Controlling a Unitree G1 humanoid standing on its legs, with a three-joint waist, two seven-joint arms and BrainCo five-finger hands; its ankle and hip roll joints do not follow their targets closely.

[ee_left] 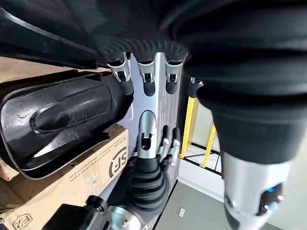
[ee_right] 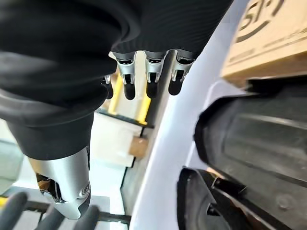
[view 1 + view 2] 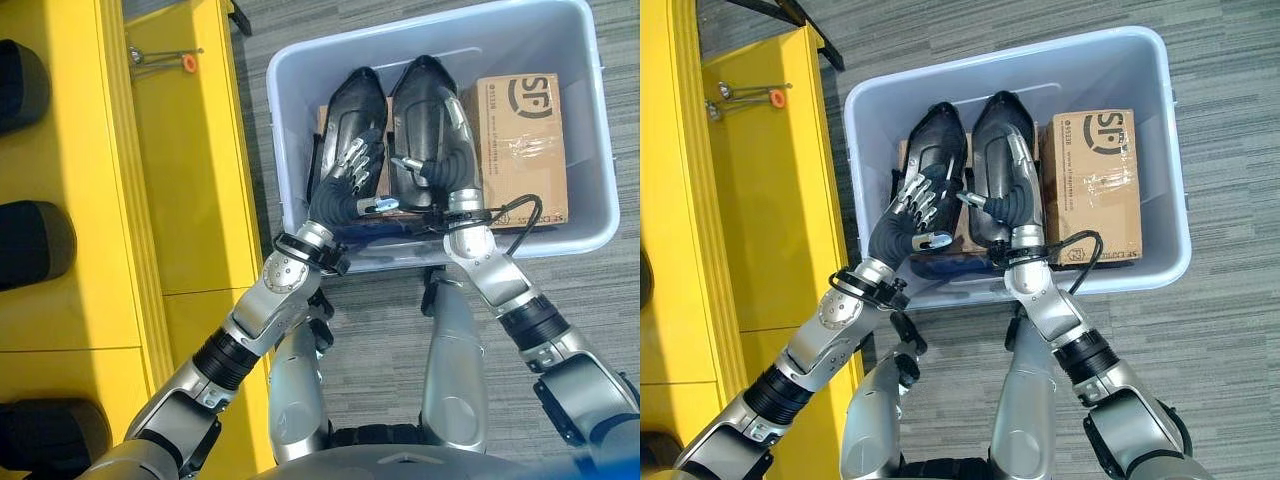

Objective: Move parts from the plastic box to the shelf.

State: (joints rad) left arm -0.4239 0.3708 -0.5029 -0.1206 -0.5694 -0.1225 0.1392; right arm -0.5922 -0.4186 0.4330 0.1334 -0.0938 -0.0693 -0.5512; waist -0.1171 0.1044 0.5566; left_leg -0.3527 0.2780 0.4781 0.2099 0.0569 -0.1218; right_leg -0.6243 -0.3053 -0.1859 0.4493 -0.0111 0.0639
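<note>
Nearest me, both arms reach forward over the near rim of the plastic box (image 3: 590, 130), which sits on the carpet floor (image 3: 1230, 330) just beside the yellow shelf (image 3: 190, 180). My left robot hand (image 3: 352, 165) lies on the left black part (image 3: 350, 100) with fingers spread and only loosely bent; from the left wrist view the fingers look nearly straight and I see nothing clamped between them and the thumb. My right robot hand (image 3: 1012, 178) lies along the right black part (image 3: 992, 130), fingers extended, thumb out to the side, likewise holding nothing that I can make out. So both parts are in the box, side by side, resting on cardboard, with a cardboard carton (image 3: 1095, 180) just beside them on my right. Risks as I judge them: the shells look smooth and curved, so a close from this flat pose may slide off rather than grip. The two parts touch or nearly touch, so lifting one could drag or tip the other. Farther on, the box wall stands between the parts and the shelf; a low swing to my left could catch the rim and knock a part loose.
</note>
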